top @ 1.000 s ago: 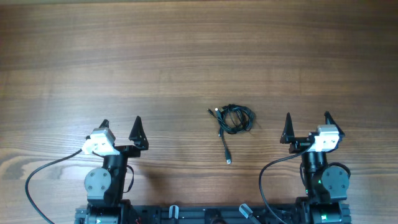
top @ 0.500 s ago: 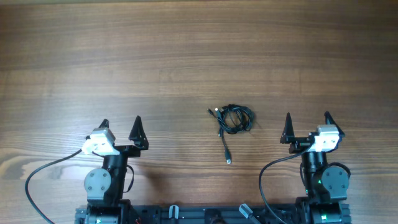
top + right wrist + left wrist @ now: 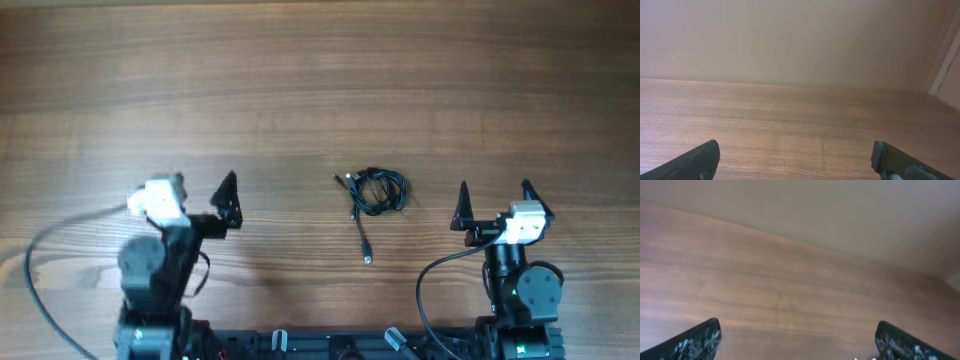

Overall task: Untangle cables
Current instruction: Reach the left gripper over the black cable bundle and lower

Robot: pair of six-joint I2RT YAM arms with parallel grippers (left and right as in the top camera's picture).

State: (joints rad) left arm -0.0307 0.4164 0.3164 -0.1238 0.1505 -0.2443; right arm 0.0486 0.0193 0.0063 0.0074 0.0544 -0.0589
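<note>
The cables (image 3: 378, 189) lie as a small black knot on the wooden table (image 3: 300, 80), a little right of the middle. One strand runs from the knot toward the near edge and ends in a metallic plug (image 3: 367, 258). My left gripper (image 3: 203, 184) hangs open to the left of the knot, well apart from it. On the knot's right, my right gripper (image 3: 494, 188) is also open and clear of it. Both wrist views show mostly bare wood between the spread fingers of the left gripper (image 3: 797, 326) and the right gripper (image 3: 795, 146); a bit of the cables shows at the bottom edge of the left view.
Thick black arm cables loop at the near edge, one at the left (image 3: 40, 260) and one by the right base (image 3: 430, 280). A plain wall (image 3: 800, 40) rises beyond the table's far edge.
The left arm has swung and looks motion-blurred; its gripper has shifted slightly away from the near edge. The right arm and the cables have not moved.
</note>
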